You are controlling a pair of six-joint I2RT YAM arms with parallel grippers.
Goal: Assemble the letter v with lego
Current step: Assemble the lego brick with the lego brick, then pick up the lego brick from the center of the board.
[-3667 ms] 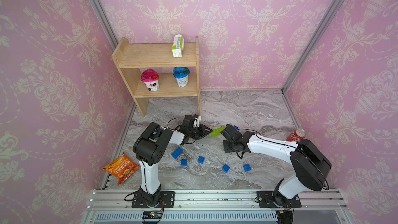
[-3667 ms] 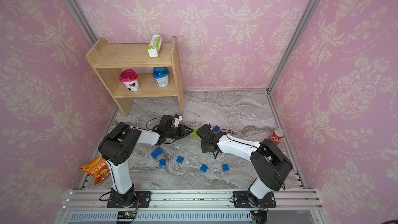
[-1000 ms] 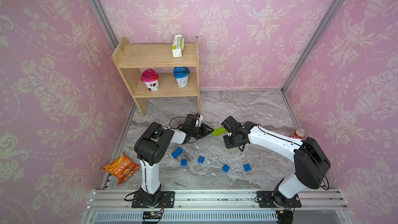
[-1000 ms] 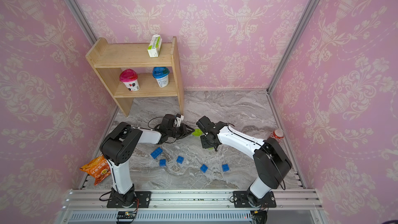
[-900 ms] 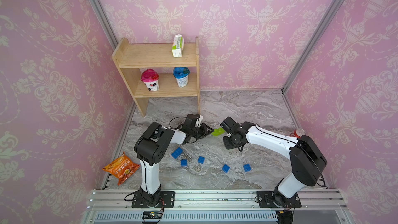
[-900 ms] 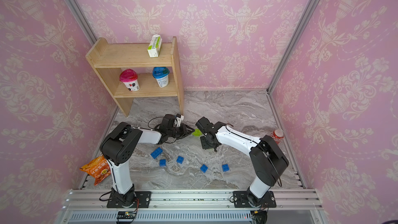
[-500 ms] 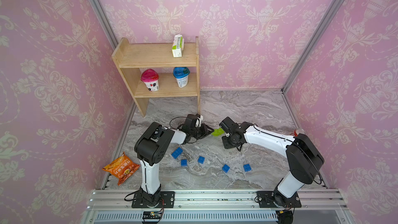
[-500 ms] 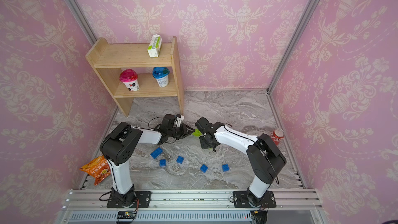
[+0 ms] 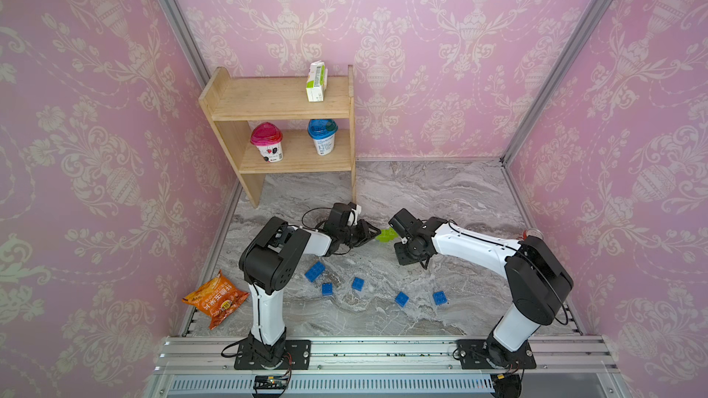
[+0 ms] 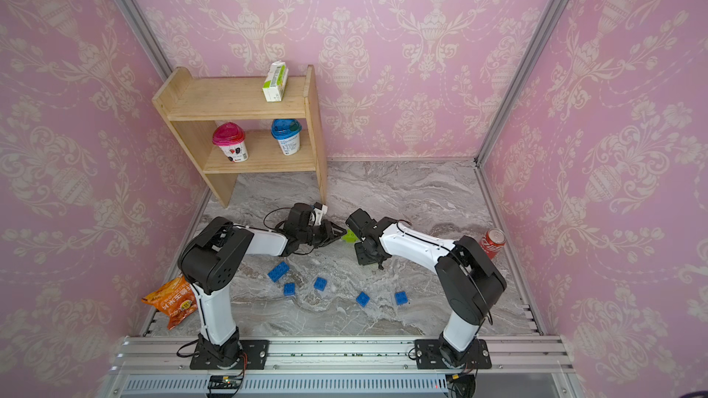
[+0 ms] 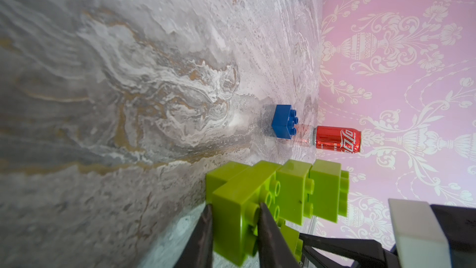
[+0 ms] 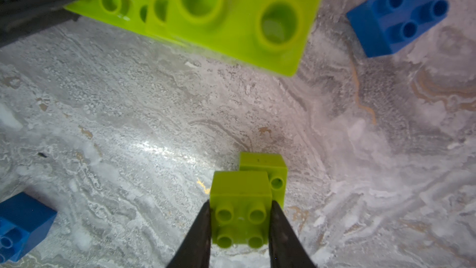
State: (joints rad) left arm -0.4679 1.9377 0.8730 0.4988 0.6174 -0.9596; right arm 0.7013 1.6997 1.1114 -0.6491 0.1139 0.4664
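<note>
Bricks of blue lego (image 9: 358, 283) lie loose by the front rail (image 9: 383, 346); beyond, mid-table, the left gripper (image 11: 235, 206) clamps a stepped lime chain (image 11: 283, 189), the right gripper (image 12: 241, 203) a lime pair (image 12: 242, 189), close but apart: V seemingly part-built, halves yet to join

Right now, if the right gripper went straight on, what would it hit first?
Probably the marble tabletop: the right gripper angles down at it, its lime bricks leading. Depth is unclear.
</note>
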